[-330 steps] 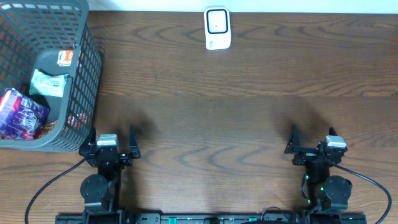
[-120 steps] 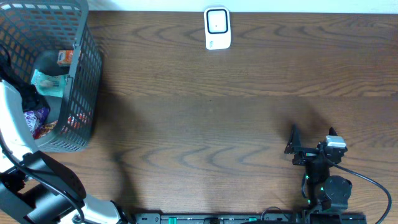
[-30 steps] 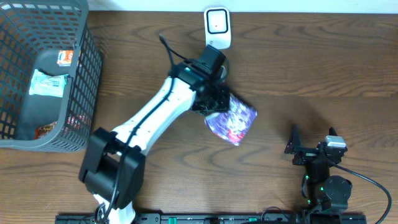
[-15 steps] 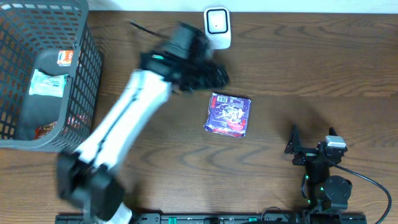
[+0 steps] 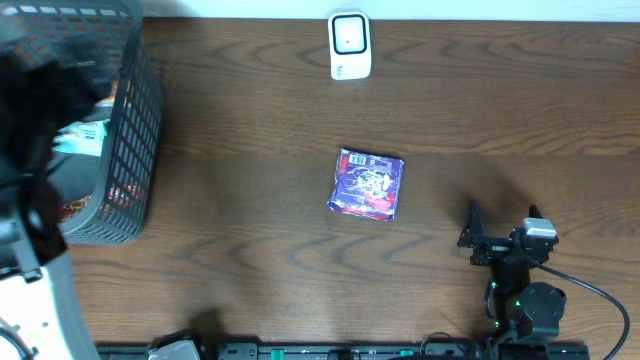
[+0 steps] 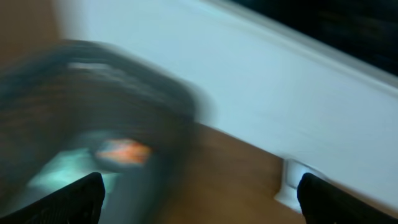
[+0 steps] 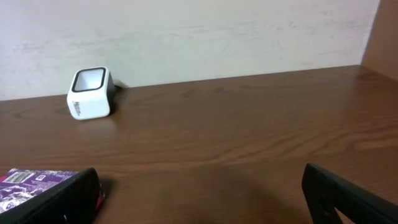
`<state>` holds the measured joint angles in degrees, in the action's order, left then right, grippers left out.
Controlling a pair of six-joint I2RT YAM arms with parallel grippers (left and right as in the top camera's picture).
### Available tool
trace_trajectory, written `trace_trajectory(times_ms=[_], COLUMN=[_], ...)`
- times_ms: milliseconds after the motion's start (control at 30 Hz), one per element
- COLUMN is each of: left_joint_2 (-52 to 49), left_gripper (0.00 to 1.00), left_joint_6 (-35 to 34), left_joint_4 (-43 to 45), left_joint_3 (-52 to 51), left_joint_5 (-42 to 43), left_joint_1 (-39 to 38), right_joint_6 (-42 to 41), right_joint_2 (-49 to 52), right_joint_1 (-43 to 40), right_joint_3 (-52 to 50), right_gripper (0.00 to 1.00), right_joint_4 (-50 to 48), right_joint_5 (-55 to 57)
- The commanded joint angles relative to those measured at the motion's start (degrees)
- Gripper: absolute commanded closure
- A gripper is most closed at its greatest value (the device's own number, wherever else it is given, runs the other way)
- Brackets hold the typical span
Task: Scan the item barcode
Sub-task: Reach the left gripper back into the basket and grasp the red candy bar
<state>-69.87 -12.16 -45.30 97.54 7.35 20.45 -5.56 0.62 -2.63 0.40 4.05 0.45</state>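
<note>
Overhead: packet [image 5: 367, 184] lies flat mid-tabletop [image 5: 250, 210], well apart from scanner [image 5: 350, 45] at the far edge. Left arm [image 5: 30, 290] is a blur by the basket [image 5: 135, 150]. Right pincer [image 5: 502, 228] at near edge, wide open, empty.

Left wrist: blurred. Left pincer [image 6: 199, 202] spread wide, nothing between the fingers.

Right wrist: packet corner lower left, white code strip [image 7: 17, 178] facing up.

Likely a light, soft, slick pouch. Pinch a side edge gently, clear of the strip.
</note>
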Motion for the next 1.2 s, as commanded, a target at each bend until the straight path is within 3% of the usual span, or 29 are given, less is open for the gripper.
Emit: trace_trajectory(times_ms=[0,167,333,533,1167], left_joint_2=[-2.4,-7.9,-16.4,-27.3,-45.3], left_gripper=[0.02,0.02,0.02,0.02,0.02], left_joint_6=[-0.1,-11.6,-14.5,-24.5,-24.5], left_joint_4=[-2.0,-6.8,-13.5,-21.8,-21.6], left_joint_3=[-0.2,-1.0,-1.0,-1.0,-2.1], left_joint_5=[-14.1,-14.9,-15.0,-14.9,-12.8], left_joint_1=[6.5,12.3,14.1,14.6,14.5], right_joint_6=[0.5,0.5,0.5,0.5,0.5], right_joint_2=[-0.3,-0.3,-0.3,-0.3,-0.3], right_joint_1=[0.5,0.5,0.5,0.5,0.5], right_joint_3=[-0.1,-0.1,-0.1,-0.1,-0.1], right_gripper=[0.01,0.01,0.01,0.01,0.01], right_joint_4=[0.2,0.2,0.2,0.2,0.2], right_joint_5=[0.1,0.1,0.1,0.1,0.1])
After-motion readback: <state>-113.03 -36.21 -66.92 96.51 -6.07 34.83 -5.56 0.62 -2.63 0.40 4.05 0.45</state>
